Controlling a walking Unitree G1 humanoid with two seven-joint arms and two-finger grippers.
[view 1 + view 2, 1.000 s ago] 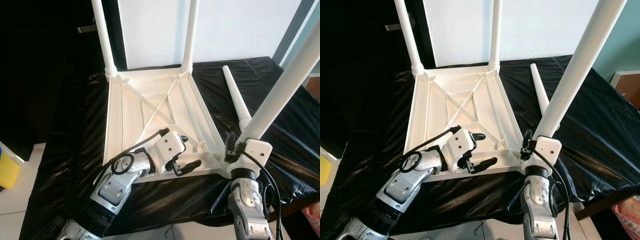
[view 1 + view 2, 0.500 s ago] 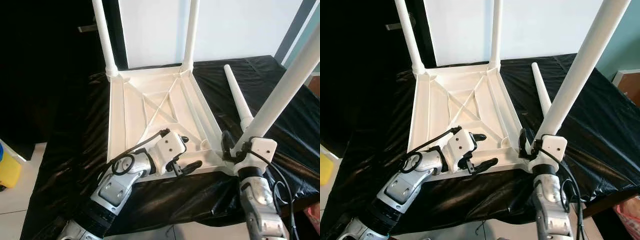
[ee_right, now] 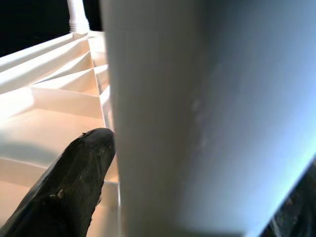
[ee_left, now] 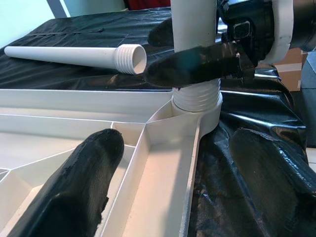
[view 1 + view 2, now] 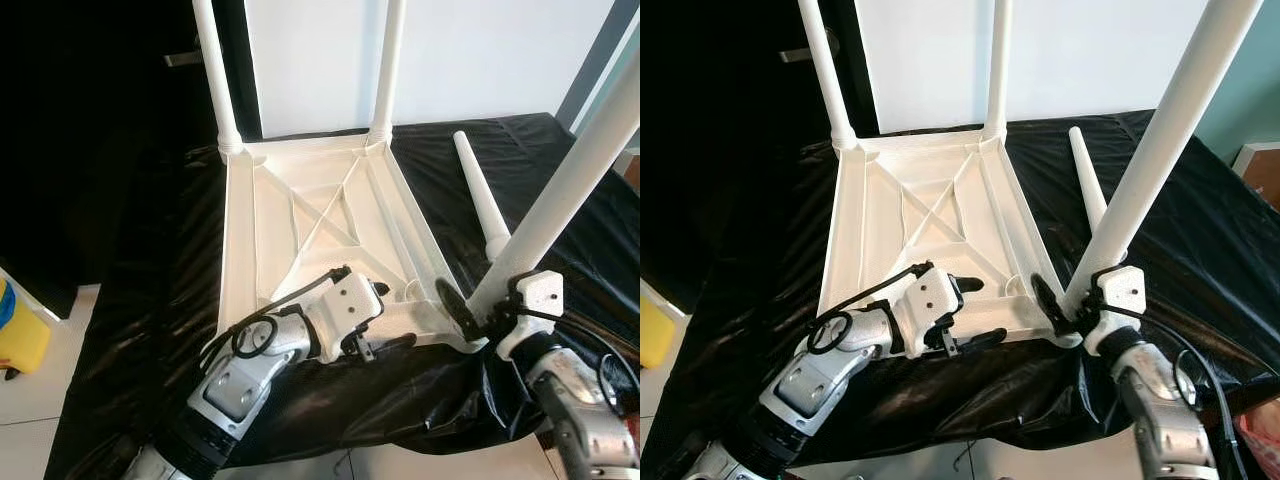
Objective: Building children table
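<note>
The white plastic tabletop [image 5: 320, 235] lies upside down on the surface [image 5: 140, 330], which is draped in black plastic sheeting [image 5: 560, 200]. 2 white legs stand upright in its far corner sockets: the far left leg [image 5: 217, 75] and the far right leg [image 5: 388, 65].

The right claw [image 5: 1065, 300] is open around the base of a 3rd leg [image 5: 1160, 140], just above the threaded collar seated in the near right corner socket [image 4: 197, 106]. The leg leans up and to the right rather than standing plumb. In the right wrist view, one black finger [image 3: 69, 182] stands open at the leg's side.

The left claw [image 5: 385, 318] is spread wide at the tabletop's near edge, straddling the rim: its upper finger [image 4: 81, 185] rests inside the ribbed underside, while its lower finger [image 4: 269, 173] sits outside over the sheeting (neither visibly pinches the rim).

A 4th loose leg [image 5: 480, 195] lies flat on the sheeting just right of the tabletop, its threaded end [image 4: 131, 59] pointing toward the near right corner.

A yellow object [image 5: 18, 335] sits on the floor at far left.
</note>
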